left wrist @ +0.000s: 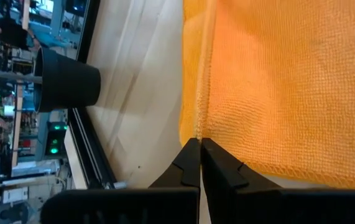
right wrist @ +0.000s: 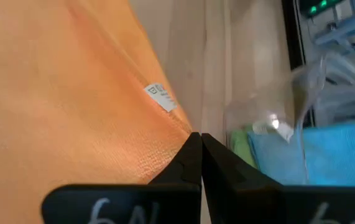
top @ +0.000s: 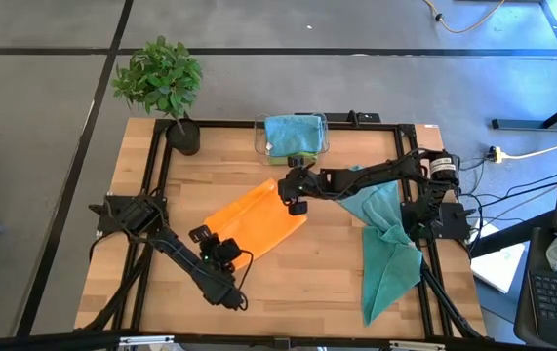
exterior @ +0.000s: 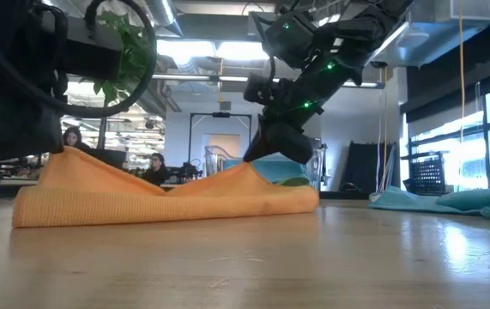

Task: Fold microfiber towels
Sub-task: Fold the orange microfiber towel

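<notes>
An orange microfiber towel (top: 256, 224) lies in the middle of the table, folded over, its long fold (exterior: 167, 206) resting on the wood. My left gripper (top: 212, 238) is shut on its far-left corner. My right gripper (top: 296, 202) is shut on its far-right corner. In the low view both held corners stand raised and the cloth (exterior: 167, 184) sags between them. Teal towels (top: 387, 249) lie in a heap at the table's right edge. My left gripper pinches the towel's hemmed edge (left wrist: 197, 127) at a corner between its two fingers, slanting down from the near side. That corner (exterior: 75, 151) is lifted off the table; the cloth slopes down from it, slack. My right gripper pinches the towel's corner (right wrist: 180, 134), just past the small white label (right wrist: 160, 96), between its two fingers, slanting down from the right. The corner (exterior: 246, 165) is held up off the table, and the cloth below it rests on the wood.
A clear bin (top: 292, 136) holding a blue towel stands at the far edge, just behind my right gripper. A potted plant (top: 161, 83) stands at the far left corner. Bare wood (top: 307, 283) lies near the front, between the orange towel and the teal heap.
</notes>
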You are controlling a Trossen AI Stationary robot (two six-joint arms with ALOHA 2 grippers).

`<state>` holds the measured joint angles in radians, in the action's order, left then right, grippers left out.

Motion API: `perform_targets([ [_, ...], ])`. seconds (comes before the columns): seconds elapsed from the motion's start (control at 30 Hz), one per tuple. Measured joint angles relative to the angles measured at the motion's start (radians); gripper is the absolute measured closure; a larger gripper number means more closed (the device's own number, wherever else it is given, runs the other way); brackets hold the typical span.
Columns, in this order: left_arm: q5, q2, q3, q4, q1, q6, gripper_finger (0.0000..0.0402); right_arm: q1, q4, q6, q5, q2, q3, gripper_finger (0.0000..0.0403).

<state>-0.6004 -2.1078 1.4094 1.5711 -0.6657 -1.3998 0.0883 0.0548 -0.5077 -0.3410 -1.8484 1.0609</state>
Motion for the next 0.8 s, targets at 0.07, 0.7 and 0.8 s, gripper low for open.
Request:
perform_targets([
  [0.07, -0.015, 0.000, 0.000, 0.000, 0.000, -0.001, 0.0401, 0.003, 0.020, -0.003, 0.005, 0.000, 0.000, 0.0398],
  [0.7, -0.122, 0.060, 0.000, 0.000, 0.050, 0.046, 0.0401, 0.060, 0.038, 0.006, -0.033, 0.000, 0.000, 0.0398],
  [0.8, -0.121, 0.062, -0.017, -0.001, 0.057, 0.050, 0.0401, 0.061, 0.043, 0.001, -0.035, 0.000, 0.000, 0.0398],
])
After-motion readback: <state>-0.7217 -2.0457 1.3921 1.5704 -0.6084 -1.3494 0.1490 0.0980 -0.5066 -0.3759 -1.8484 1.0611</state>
